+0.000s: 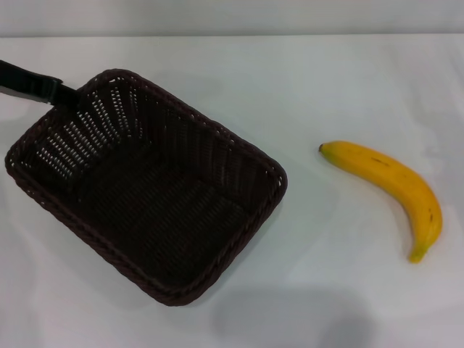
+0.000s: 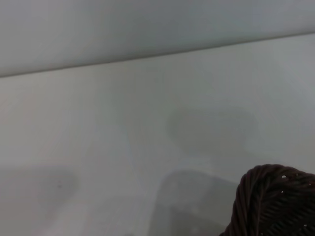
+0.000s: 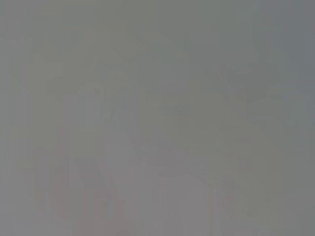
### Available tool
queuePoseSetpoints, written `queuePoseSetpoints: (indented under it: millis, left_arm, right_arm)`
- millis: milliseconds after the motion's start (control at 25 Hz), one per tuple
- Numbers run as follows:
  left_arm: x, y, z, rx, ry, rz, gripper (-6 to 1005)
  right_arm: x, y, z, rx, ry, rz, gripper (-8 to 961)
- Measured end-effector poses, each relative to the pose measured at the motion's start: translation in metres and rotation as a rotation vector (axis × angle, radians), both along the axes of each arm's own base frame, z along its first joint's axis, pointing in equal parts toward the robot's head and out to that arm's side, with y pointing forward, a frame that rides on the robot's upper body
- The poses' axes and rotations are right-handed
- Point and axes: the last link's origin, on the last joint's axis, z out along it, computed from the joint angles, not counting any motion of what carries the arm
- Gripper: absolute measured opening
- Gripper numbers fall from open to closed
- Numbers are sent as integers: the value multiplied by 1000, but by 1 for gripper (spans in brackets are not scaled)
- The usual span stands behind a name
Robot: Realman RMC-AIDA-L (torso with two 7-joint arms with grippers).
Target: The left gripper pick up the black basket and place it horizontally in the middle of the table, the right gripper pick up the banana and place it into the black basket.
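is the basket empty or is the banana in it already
Empty. The black basket shows only its bare woven floor, and the banana lies on the table to its right, apart from it.

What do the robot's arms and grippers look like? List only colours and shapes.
Only a small part of the left gripper shows, in the head view: a slender, flat, matte black bar that narrows where it meets the basket rim. No cables, markings or silver body are visible there. The right gripper appears in no view; the right wrist view is a blank grey.

pale grey wall (image 1: 232,16) behind
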Motion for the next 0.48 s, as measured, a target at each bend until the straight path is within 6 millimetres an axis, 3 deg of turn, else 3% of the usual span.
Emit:
queuePoseSetpoints:
  millis: [480]
  left_arm:
    - [-2, 1, -15, 10, 20, 1, 439]
  right_arm:
    - [1, 0, -1, 1, 4, -5, 872]
